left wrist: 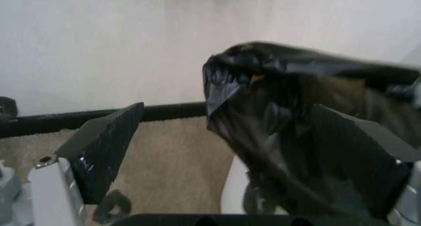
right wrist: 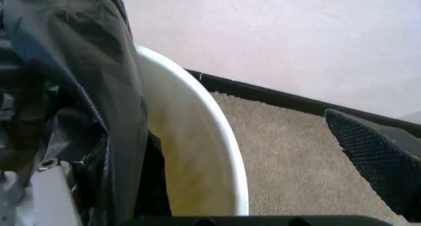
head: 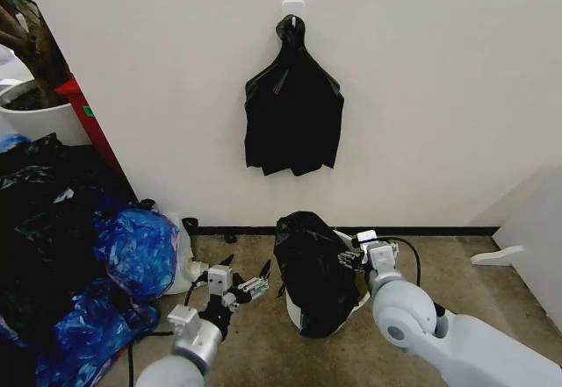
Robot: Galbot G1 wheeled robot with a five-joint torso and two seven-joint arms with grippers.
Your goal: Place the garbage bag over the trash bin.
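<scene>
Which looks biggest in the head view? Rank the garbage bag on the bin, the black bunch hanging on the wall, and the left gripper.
1. Flat black bunch: biggest.
2. Glossy black plastic garbage bag.
3. Left gripper: clearly smallest.

The glossy, crinkled black garbage bag (head: 309,268) drapes over the trash bin (head: 360,297), a white round bucket standing upright near the wall's baseboard.

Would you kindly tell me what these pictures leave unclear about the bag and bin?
- Head view: the garbage bag covers most of the trash bin, so how far round the rim it reaches is hidden.
- Right wrist view: the bin's bottom is cut off.
- Left wrist view: the bag's lower part is blurred.
</scene>
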